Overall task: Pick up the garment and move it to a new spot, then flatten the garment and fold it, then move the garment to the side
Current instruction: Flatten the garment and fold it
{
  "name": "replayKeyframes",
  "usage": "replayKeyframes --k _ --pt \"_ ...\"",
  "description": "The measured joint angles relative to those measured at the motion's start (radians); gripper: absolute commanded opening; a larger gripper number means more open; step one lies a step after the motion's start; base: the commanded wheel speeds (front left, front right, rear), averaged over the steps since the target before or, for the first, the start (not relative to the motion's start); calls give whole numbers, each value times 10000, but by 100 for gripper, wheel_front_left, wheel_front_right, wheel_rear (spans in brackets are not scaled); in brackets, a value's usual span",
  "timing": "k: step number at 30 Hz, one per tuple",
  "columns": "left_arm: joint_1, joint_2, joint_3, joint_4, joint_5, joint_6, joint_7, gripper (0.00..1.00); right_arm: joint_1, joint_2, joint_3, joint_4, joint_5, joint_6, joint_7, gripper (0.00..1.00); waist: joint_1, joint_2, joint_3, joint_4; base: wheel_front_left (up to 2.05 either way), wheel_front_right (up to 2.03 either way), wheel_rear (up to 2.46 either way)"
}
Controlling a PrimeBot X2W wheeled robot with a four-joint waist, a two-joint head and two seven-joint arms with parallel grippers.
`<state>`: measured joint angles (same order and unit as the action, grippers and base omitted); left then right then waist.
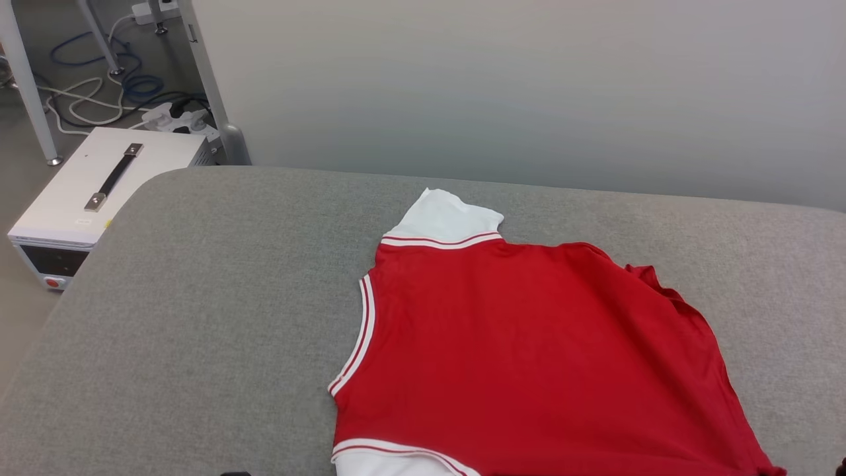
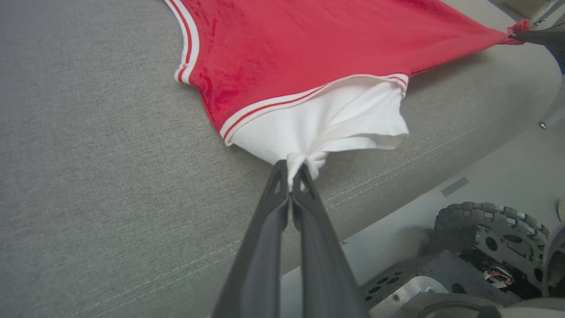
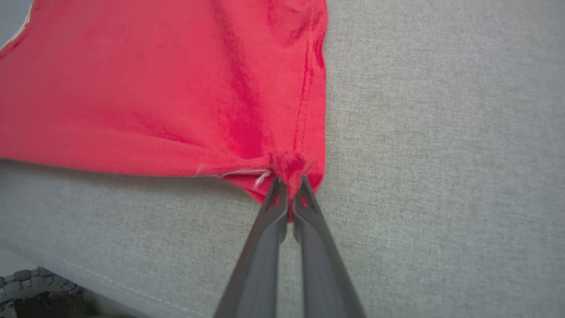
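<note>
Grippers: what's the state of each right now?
Left gripper: closed, pinching the garment by its white sleeve.
Right gripper: closed, pinching a red corner of the garment.

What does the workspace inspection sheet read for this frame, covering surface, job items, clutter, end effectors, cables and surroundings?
Surface: grey fabric top, stitched front edge.
Job's things: garment spread out, lettering not visible, right edge rumpled.
Clutter: nothing seen.
End effectors: left end effector shut on near white sleeve; right end effector shut on a red corner.
Cables: blue and white cables and power strip on floor, far left.
Surroundings: white box with black handle, pale wall, robot's wheel.
</note>
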<state>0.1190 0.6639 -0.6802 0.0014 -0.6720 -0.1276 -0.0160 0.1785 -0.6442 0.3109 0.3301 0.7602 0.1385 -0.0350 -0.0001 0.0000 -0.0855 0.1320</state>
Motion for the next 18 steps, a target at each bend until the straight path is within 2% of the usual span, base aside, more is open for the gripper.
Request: replayKeyframes --k 8,14,18 --pt "482 529 -174 -823 -276 10 324 0 1553 79 -1020 -1576 -77 0 890 0 0 0 98 -92 0 0 0" --pt "309 593 186 -1143 -324 98 73 0 1699 146 -1747 -2523 -500 0 1166 0 0 0 328 -146 0 0 0" --pt "-351 573 458 -1269 -313 100 -19 0 1609 236 -2056 -3055 -711 0 1400 0 0 0 573 -160 0 0 0"
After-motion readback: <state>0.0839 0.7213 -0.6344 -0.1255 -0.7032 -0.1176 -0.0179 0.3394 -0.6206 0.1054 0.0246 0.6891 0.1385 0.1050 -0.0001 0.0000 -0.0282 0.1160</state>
